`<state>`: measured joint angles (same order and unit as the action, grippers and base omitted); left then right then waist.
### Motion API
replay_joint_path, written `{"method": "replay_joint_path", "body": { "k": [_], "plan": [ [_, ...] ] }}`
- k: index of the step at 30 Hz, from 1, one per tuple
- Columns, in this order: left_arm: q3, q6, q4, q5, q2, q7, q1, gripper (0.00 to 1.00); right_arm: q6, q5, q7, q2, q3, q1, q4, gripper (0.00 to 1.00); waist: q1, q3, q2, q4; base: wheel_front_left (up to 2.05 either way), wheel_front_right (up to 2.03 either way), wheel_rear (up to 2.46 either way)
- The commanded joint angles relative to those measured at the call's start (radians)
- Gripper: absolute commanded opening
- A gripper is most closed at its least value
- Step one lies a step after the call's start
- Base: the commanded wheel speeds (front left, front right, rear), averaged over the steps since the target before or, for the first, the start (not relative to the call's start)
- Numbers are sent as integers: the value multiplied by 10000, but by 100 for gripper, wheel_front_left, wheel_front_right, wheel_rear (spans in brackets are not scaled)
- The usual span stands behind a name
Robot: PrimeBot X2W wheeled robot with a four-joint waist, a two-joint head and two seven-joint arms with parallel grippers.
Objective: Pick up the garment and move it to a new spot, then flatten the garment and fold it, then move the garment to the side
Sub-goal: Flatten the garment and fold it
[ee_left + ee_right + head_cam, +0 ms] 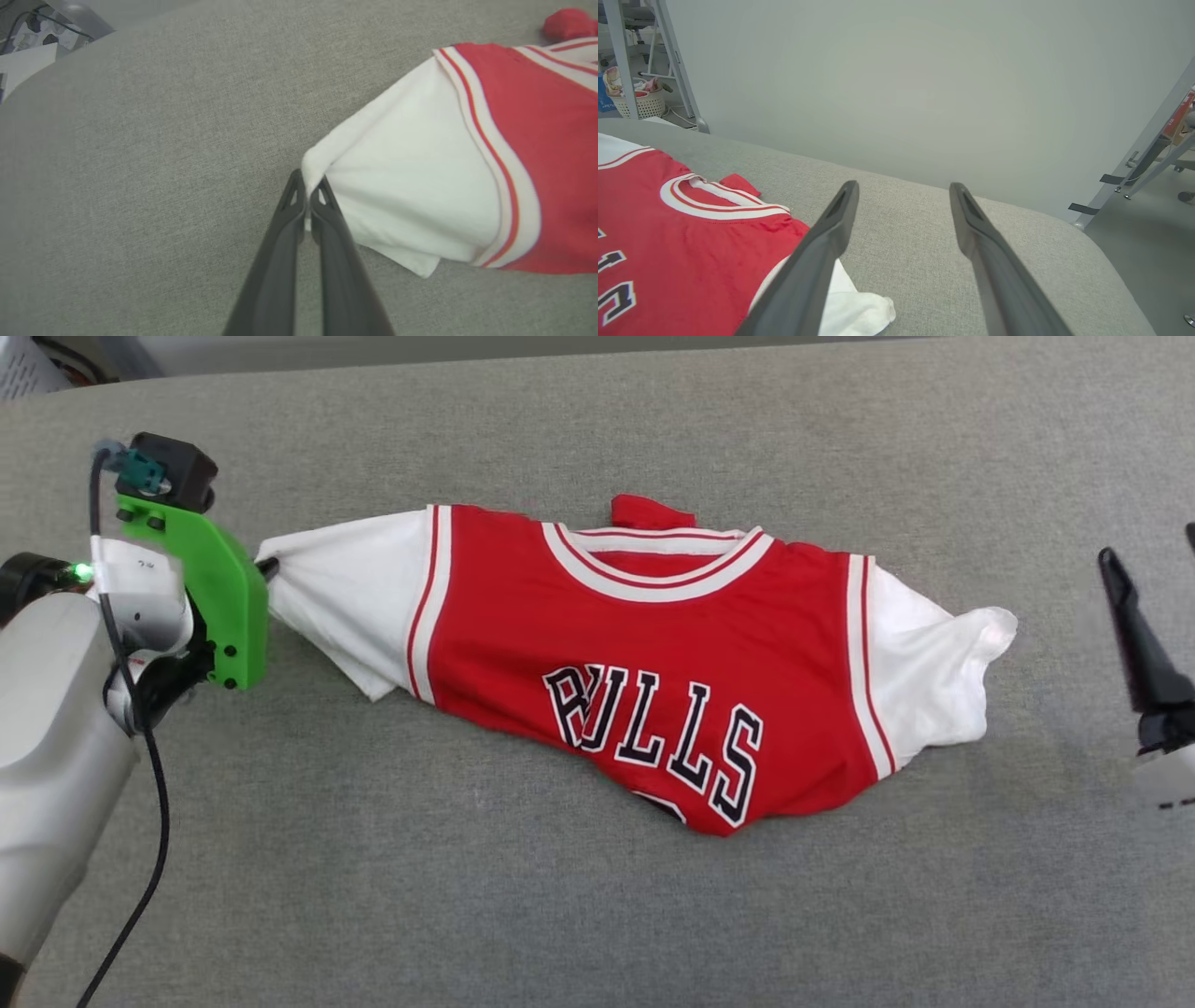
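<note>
The garment [644, 663] lay chest-up across the middle of the bench [597, 915], red body showing, black lettering skewed, and its lower half bunched under itself so the hem line ran crooked toward the near edge. A red scrap of cloth [653, 511] poked out behind the striped collar on the far side. And there it was: my left gripper [308, 186] was pinched tight on the very tip of the white sleeve [345, 597] that pointed at the bench's left edge, with a fold of white cloth squeezed between the two dark fingers. Over on the other side, the right gripper [903, 189] hung with its fingers spread wide and nothing between them, just beside the other white sleeve [934, 672] but not touching it; that sleeve sat crumpled toward the right edge. I read this as the start of the pick-up, with one end secured and the shirt not yet off the cloth surface. Next, I judged, the right arm needed to drop onto that loose sleeve and close on it, so both ends could rise together. Lifting on the left grip alone would likely drag the shirt into a worse heap, and a thin pinch like that could slip.
</note>
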<state>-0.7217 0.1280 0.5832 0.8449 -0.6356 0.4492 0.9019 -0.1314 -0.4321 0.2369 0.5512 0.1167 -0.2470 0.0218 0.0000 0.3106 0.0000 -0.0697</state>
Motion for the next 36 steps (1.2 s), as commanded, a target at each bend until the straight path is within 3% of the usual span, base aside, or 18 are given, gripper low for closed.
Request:
{"method": "replay_joint_path", "body": {
  "k": [1, 6, 11, 15, 19, 26, 36],
  "plan": [
    [96, 26, -71, 8, -180, -246, -175, 0, 7, -193, -144, 230, -87, -379, -140, 100, 0, -186, 0, 171, 0, 0, 0],
    [170, -136, -522, -114, -382, -706, -384, 0, 7, -773, -1492, 1380, 239, -1066, -412, 100, 0, -248, 0, 345, 0, 0, 0],
    [138, -375, -1199, -205, -353, -847, -500, 0, 7, -2189, -4367, 2452, 1411, -1870, -392, 100, 0, -129, 0, 555, 0, 0, 0],
    [64, -546, -1687, -339, -272, -891, -467, 0, 7, -3510, -7172, 2907, 2253, -2375, 219, 100, 0, 22, 0, 709, 0, 0, 0],
    [9, -668, -2089, -428, -181, -881, -369, 0, 7, -4139, -8849, 2954, 2718, -2927, 818, 100, 0, 245, 0, 873, 0, 0, 0],
    [-4, -806, -2553, -533, -136, -879, -149, 0, 7, -4236, -9452, 2160, 3372, -3902, 2060, 100, 0, 695, 0, 1079, 0, 0, 0],
    [-34, -914, -2759, -681, -66, -1094, 21, 0, 7, -4311, -9258, 1254, 5482, -3856, 3885, 100, 0, 1121, 0, 1179, 0, 0, 0]
  ]
}}
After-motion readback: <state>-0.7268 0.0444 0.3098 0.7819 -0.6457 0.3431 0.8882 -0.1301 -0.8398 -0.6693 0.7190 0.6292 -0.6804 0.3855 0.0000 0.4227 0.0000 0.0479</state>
